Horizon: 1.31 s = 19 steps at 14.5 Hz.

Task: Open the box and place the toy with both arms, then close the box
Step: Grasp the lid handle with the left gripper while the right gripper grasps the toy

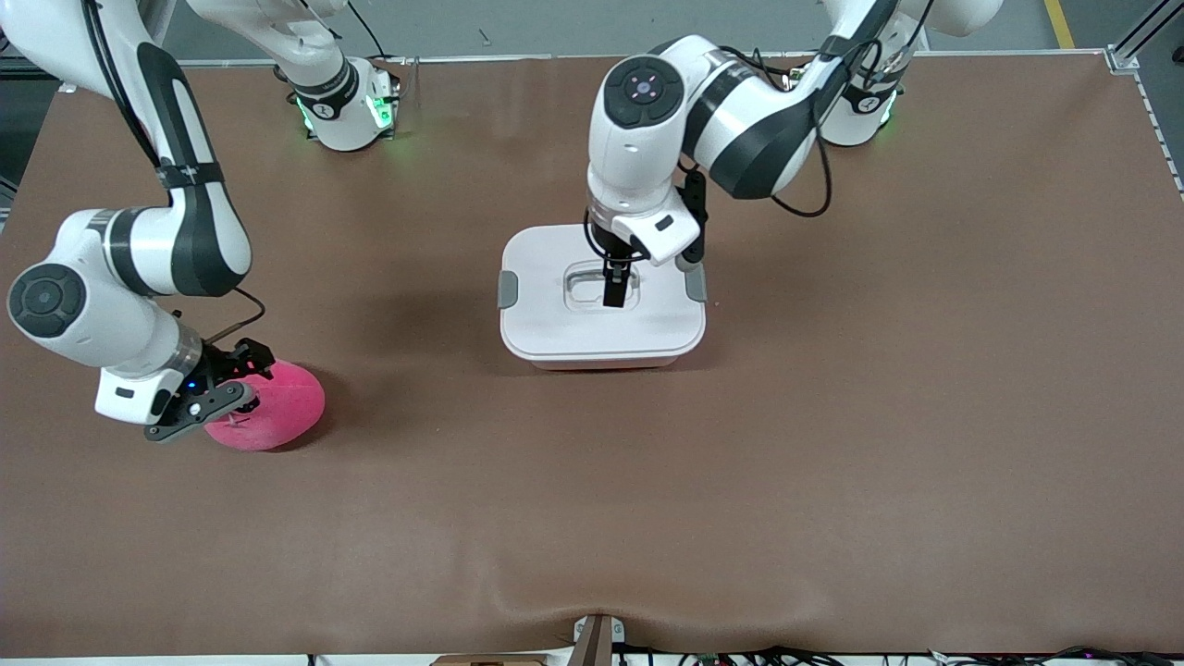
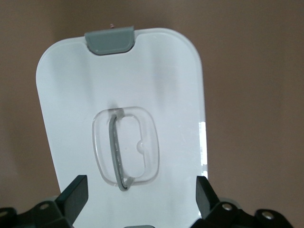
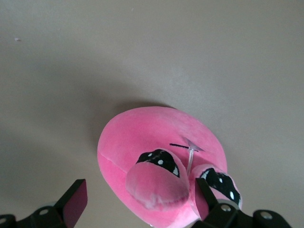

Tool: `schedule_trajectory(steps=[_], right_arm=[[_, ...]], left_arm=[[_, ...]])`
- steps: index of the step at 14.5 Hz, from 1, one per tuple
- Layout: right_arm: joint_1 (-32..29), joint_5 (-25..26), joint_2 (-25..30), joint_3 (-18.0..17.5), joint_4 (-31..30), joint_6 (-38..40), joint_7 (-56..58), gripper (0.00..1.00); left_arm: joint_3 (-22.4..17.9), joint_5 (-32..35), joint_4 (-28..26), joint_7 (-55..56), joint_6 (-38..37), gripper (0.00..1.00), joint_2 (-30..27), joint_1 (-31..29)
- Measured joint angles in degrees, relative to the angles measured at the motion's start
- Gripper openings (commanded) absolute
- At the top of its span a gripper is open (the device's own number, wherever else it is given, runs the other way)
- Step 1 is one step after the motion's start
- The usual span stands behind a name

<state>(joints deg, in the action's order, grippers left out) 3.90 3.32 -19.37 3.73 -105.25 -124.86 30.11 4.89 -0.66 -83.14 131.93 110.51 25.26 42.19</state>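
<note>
Box lid handle [image 2: 124,148] sits right under the spread left hand [image 1: 614,282]; right hand [image 1: 217,388], spread too, is above the plush toy [image 1: 273,407].

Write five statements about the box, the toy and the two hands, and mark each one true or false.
1. The white lid sits on the box. True.
2. The left hand is over the lid's clear handle recess, fingers open. True.
3. The pink plush toy lies inside the box. False: it lies on the table, toward the right arm's end and nearer to the front camera than the box.
4. The right hand is over the box. False: it is above the toy, fingers open.
5. A grey side clip shows at the lid's edge. True.
</note>
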Motion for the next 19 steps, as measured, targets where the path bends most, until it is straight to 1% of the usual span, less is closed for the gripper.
schedule_trajectory(steps=[3, 5, 7, 9, 10, 11, 13, 14, 16, 17, 18, 19], right_arm=[[0.09, 0.14, 0.01, 0.0, -1.2, -0.39, 0.0, 1.0], [0.1, 0.15, 0.01, 0.0, -2.11, -0.62, 0.0, 1.0], [0.1, 0.18, 0.01, 0.0, -2.7, -0.75, 0.01, 0.61], [0.11, 0.2, 0.01, 0.0, -2.79, -1.25, 0.01, 0.35], [0.11, 0.21, 0.01, 0.01, -2.82, -1.57, 0.01, 0.24], [0.11, 0.21, 0.01, 0.03, -2.85, -1.75, 0.01, 0.15], [0.11, 0.22, 0.01, 0.03, -3.04, -2.23, 0.01, 0.03], [0.11, 0.26, 0.01, 0.03, -3.19, -2.74, 0.02, 0.0], [0.11, 1.12, -0.02, 0.03, -3.47, -4.12, 0.05, 0.0], [0.11, 1.78, -0.03, 0.03, -3.53, -4.65, 0.05, 0.0], [0.11, 2.4, -0.03, 0.03, -3.54, -4.84, 0.19, 0.0], [0.1, 2.69, -0.03, 0.03, -3.52, -4.88, 0.97, 0.0]], left_arm=[[0.0, 0.0, -0.45, 4.22, 0.9, 1.0, 2.22, 1.21], [-0.01, 0.0, -1.72, 5.85, 1.77, 1.0, 2.62, 1.37], [-0.01, 0.0, -3.56, 6.66, 2.91, 1.0, 2.61, 1.39], [0.0, 0.0, -5.59, 7.6, 4.44, 1.0, 2.62, 1.67], [0.0, 0.0, -6.43, 8.02, 4.95, 1.0, 2.62, 2.03], [0.0, 0.0, -7.08, 8.43, 5.23, 1.0, 2.61, 2.39], [0.0, 0.0, -7.84, 8.85, 5.79, 1.0, 2.61, 2.77], [0.0, 0.0, -8.11, 8.86, 6.32, 0.87, 2.61, 2.79], [-0.01, 0.0, -8.64, 8.86, 7.49, 0.62, 2.61, 2.79], [-0.01, 0.0, -8.82, 8.86, 7.91, 0.57, 2.61, 2.79], [-0.01, 0.0, -8.94, 8.86, 8.38, 0.54, 2.61, 2.79], [-0.01, 0.0, -9.02, 8.86, 8.93, 0.49, 2.61, 2.8]])
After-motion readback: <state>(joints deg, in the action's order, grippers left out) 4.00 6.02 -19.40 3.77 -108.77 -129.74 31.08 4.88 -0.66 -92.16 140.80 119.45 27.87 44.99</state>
